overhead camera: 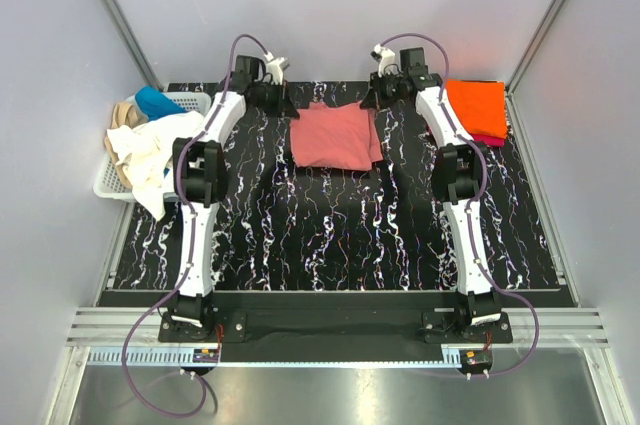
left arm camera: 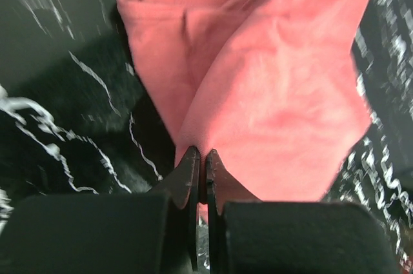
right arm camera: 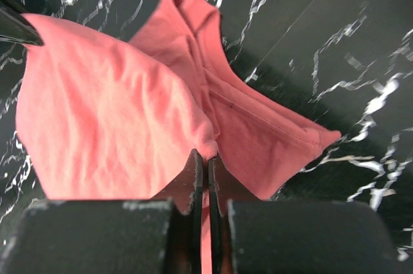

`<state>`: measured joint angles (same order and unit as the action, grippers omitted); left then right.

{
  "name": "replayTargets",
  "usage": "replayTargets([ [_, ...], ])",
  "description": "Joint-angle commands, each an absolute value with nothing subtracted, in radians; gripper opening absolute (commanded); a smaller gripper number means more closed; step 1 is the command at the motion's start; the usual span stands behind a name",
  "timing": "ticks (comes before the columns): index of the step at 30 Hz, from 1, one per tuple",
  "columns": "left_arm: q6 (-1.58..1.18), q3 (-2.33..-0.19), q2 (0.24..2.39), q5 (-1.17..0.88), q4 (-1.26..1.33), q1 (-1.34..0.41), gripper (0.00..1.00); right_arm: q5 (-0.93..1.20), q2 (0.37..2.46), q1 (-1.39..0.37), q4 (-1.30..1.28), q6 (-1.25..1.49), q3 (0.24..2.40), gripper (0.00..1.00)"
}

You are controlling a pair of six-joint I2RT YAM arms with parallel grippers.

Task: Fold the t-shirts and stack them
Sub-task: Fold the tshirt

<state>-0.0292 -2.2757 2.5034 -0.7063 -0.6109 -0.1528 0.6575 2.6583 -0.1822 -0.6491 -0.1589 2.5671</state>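
At the far middle of the table [overhead camera: 300,235], the left gripper [left arm camera: 200,158] and the right gripper [right arm camera: 205,158] are each clenched on a far corner of the salmon-pink t-shirt [overhead camera: 330,137], which lies partly folded between them. Each pinch seems to catch only a thin edge, so a corner could slip free mid-fold, or unequal pulls could skew the crease. An orange t-shirt [overhead camera: 475,105] lies folded at the far right.
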Motion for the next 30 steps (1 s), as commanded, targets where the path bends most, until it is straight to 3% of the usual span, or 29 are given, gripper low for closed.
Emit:
replayTargets([
  [1, -0.083, -2.371, 2.398, -0.684, -0.566, -0.152, 0.0, 0.63, 2.557, -0.173, -0.597, -0.124, 2.646, 0.0],
  [6, -0.08, -2.257, 2.261, -0.698, -0.568, -0.158, 0.0, 0.647, 2.403, -0.173, -0.595, -0.129, 2.515, 0.0],
  [11, -0.057, -2.001, 2.097, -0.698, -0.58, -0.182, 0.0, 0.681, 2.211, -0.176, -0.594, -0.072, 2.231, 0.0],
  [20, -0.092, -1.401, 1.697, -0.618, -0.586, -0.29, 0.02, 0.618, 1.698, -0.271, -0.462, 0.159, 1.433, 0.04],
  [23, -0.144, -1.199, 1.591, -0.539, -0.584, -0.333, 0.18, 0.554, 1.562, -0.348, -0.451, 0.221, 1.214, 0.11],
  [25, -0.201, -1.034, 1.482, -0.462, -0.581, -0.368, 0.36, 0.485, 1.482, -0.42, -0.454, 0.271, 1.07, 0.29],
  [26, -0.221, -0.978, 1.417, -0.444, -0.581, -0.382, 0.38, 0.47, 1.454, -0.435, -0.456, 0.341, 1.019, 0.36],
  [30, -0.339, -0.758, 1.209, -0.24, -0.607, -0.469, 0.49, 0.408, 1.262, -0.453, -0.468, 0.494, 0.769, 0.39],
])
